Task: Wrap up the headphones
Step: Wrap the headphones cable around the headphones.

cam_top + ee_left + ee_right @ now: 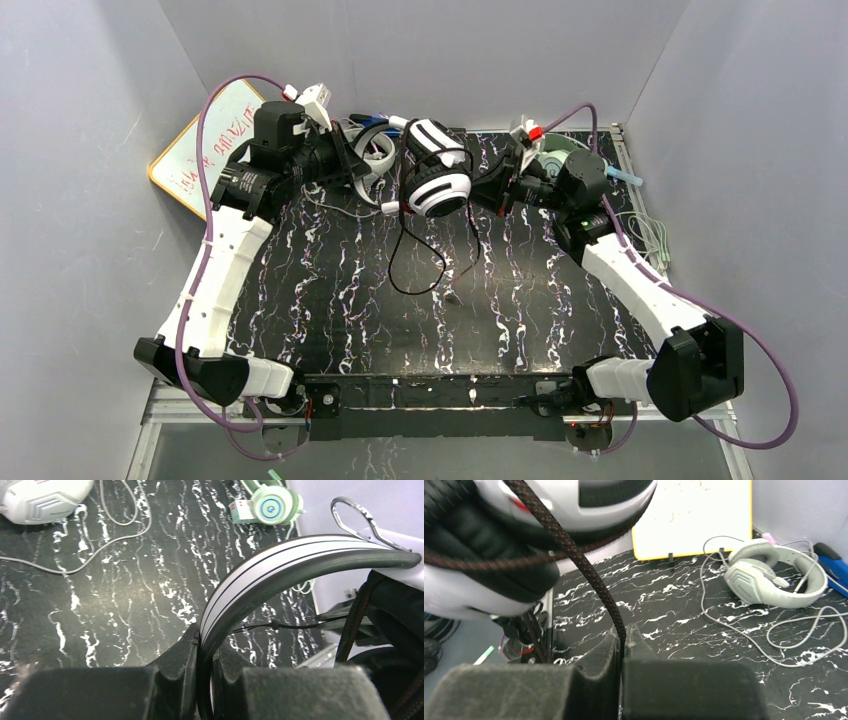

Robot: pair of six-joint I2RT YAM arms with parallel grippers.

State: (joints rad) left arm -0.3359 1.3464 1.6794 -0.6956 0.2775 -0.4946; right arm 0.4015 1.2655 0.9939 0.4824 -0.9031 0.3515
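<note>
step: wrapping the black-and-white headset [437,168], held up off the table [330,300] at far centre, between both arms.
left gripper [202,680]: clamped on the headband [280,565], pads tight on either side of it.
right gripper [621,652]: pinched shut on the braided black cable [574,550], just below the ear cup [489,580].
cable slack: long loop [420,255] hangs from the headset down to the table, mid-scene.
other headsets: grey/white one [776,575] lies far left w/ its grey cord [744,637] sprawled loose; mint-green one [272,505] far right, pale cord [650,235] trailing by the right arm. Neither looks wrapped.
progress (my read): early; first headset in hand, most of its cord not wound.
next move (my read): right arm needs to carry the pinched cord round the band or cups while left holds steady; keep tension, watch the hanging loop for snags.
hard to see: plug end of black cable not found; mint headset mostly behind the right arm in top view; can't tell if any turns are already on.
</note>
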